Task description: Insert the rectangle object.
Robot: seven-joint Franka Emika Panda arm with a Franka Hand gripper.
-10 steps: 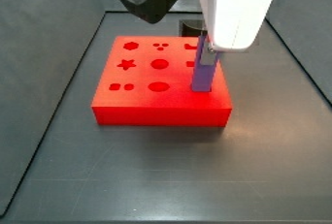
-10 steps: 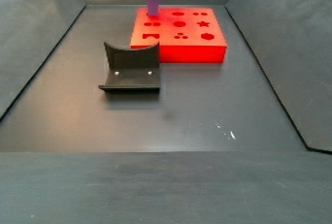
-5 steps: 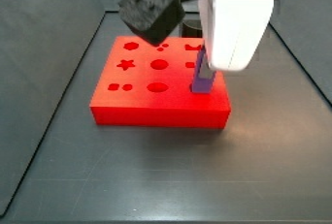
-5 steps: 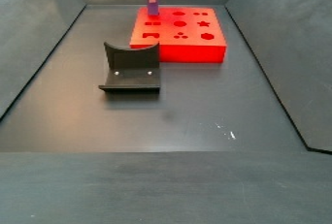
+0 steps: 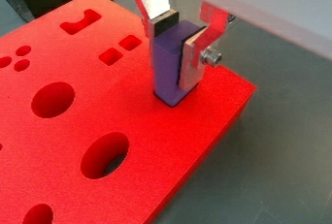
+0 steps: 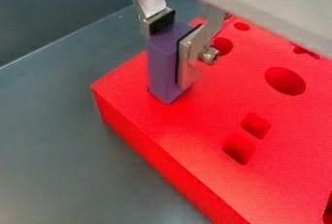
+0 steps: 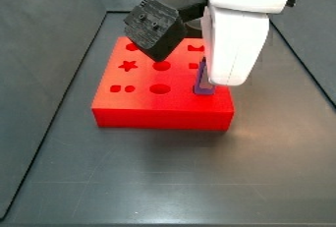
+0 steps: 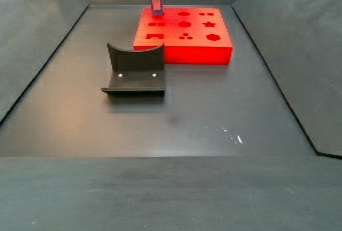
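Observation:
The rectangle object (image 5: 169,68), a slim purple bar, stands upright with its lower end in a hole at a corner of the red block (image 5: 78,102). It shows in both wrist views (image 6: 162,68). My gripper (image 5: 178,51) is directly above the block corner, shut on the bar, with a silver finger on each side (image 6: 173,42). In a side view the gripper's white body (image 7: 237,44) hides most of the bar (image 7: 201,82). In a side view the bar (image 8: 155,8) stands at the block's far left corner (image 8: 194,40).
The red block (image 7: 157,108) has several other shaped holes: round, star, square. The dark fixture (image 8: 134,70) stands on the floor in front of the block. Grey walls rise on both sides of the floor.
My gripper has moved down with the purple bar. The bar now sits lower in the block's corner hole, and less of it shows.

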